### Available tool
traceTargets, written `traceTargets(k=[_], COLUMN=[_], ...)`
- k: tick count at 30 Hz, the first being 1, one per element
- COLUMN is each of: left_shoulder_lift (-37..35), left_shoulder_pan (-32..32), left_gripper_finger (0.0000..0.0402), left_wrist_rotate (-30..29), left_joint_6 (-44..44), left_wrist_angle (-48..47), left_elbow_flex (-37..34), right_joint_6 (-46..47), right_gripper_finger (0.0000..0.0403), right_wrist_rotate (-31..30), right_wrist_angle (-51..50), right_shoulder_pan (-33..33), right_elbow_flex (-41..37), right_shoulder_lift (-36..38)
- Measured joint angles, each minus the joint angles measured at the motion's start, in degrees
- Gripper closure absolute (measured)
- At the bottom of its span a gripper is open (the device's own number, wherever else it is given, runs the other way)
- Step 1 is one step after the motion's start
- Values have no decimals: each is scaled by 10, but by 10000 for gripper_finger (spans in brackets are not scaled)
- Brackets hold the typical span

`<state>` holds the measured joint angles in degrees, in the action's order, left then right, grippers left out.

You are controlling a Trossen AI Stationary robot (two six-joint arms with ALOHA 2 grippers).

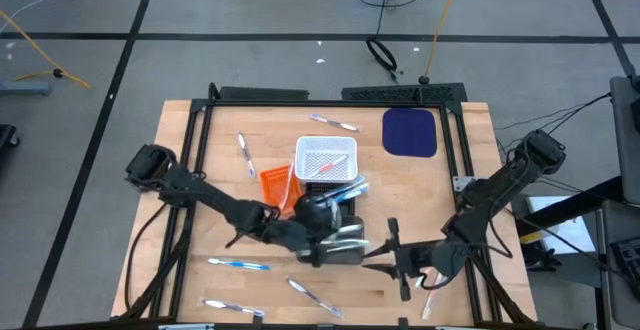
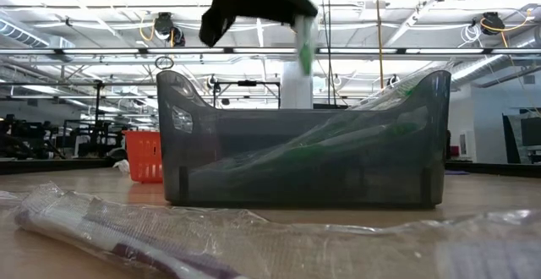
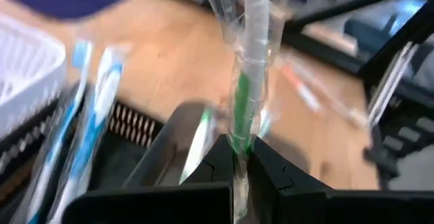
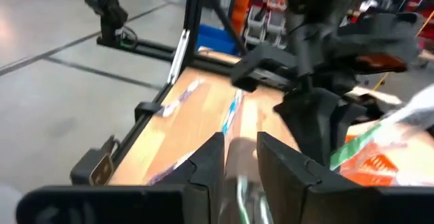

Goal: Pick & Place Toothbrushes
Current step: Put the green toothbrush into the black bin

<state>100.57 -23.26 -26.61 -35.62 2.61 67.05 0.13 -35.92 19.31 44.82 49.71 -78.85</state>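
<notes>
The left hand (image 3: pixel 239 157) is closed tight on a wrapped green toothbrush (image 3: pixel 244 95), pinching it at its lower end so that most of its length stands clear of the fingers. In the high view this hand hangs over the dark bin (image 1: pixel 345 238) at the middle of the tabletop (image 1: pixel 470 160); the low view shows the green toothbrush hanging above the bin's rim, not yet inside. The right hand (image 4: pixel 234 159) sits to the right of the bin, well above the near part of the tabletop, fingers partly apart; nothing lies between them. Risks, as judged: the grip is on loose wrapping at one end, so the toothbrush could slide or swing; released while tilted, it could catch the rim and fall outside. The two hands stand near each other, so contact is possible if either travels sideways. Other toothbrushes lie loose near the front edge (image 1: pixel 238 264), and one rests in the white basket (image 1: pixel 326 160) beyond the bin.
</notes>
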Motion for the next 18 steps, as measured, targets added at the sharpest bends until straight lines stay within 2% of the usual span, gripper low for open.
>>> traceTargets(k=[8,14,18], left_shoulder_lift=[0,7,14], left_shoulder_pan=[24,28,31], left_gripper_finger=[394,394,394], left_wrist_rotate=[49,82,89], left_joint_6=[-52,-54,-56], left_wrist_angle=[-220,-308,-312], left_elbow_flex=[67,107,113], right_joint_6=[52,52,52], right_gripper_finger=[328,328,328], right_wrist_rotate=[0,0,0], right_wrist_angle=[-45,-47,-51], right_shoulder_pan=[14,15,15], right_elbow_flex=[0,0,0], right_shoulder_lift=[0,0,0])
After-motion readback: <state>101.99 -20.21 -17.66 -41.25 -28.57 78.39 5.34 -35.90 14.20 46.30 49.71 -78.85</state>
